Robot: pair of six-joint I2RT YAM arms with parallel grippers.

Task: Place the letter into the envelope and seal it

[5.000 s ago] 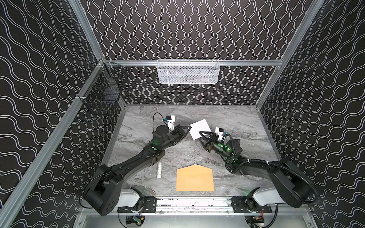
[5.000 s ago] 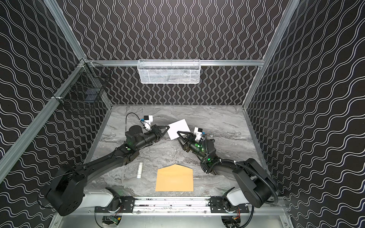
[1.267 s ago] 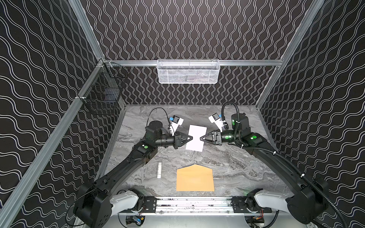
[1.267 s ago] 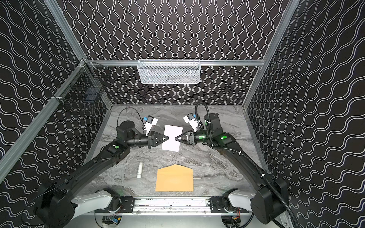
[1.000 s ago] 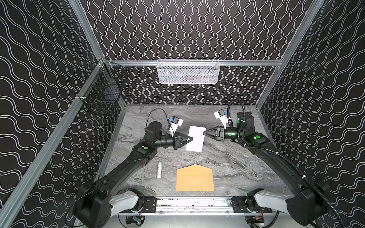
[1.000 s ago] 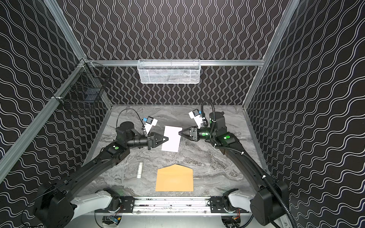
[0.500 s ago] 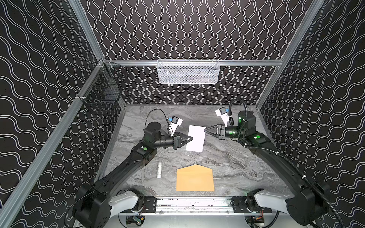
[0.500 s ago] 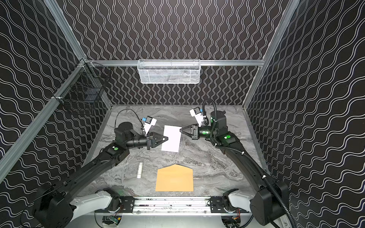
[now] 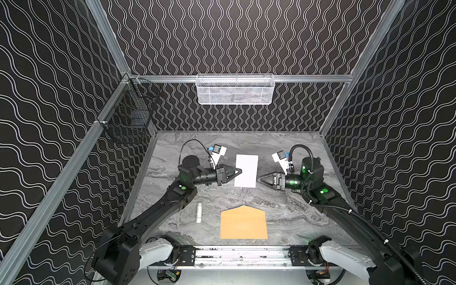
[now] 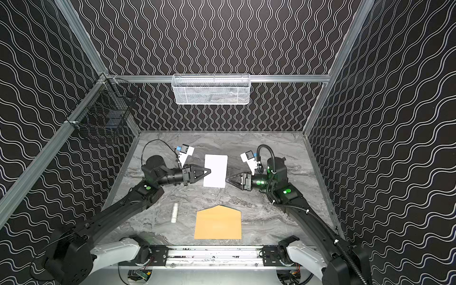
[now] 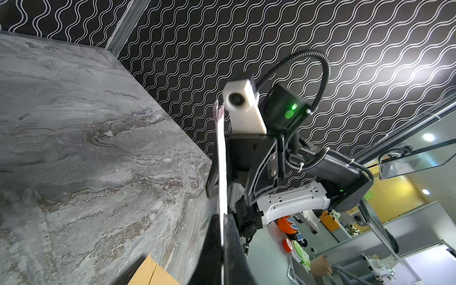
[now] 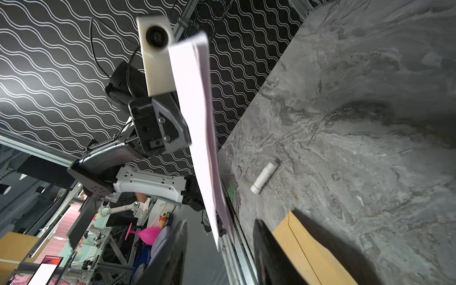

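In both top views the letter (image 9: 246, 170) (image 10: 215, 170) is held up off the bench (image 9: 283, 148), toward the back, between the two sets of jaws. The left wrist view shows it edge-on, with the left jaws pressed together on one side of the paper. In the right wrist view the right jaws stand spread, and the sheet's free edge sits just ahead of the gap, ungripped. The envelope (image 9: 243, 225) lies flat near the front rail, well apart from the letter, with a white cylinder (image 9: 199, 212) beside it. I judge this to be a two-handed grip being set up before insertion. Next I'd close the right jaws squarely on that edge without creasing it.
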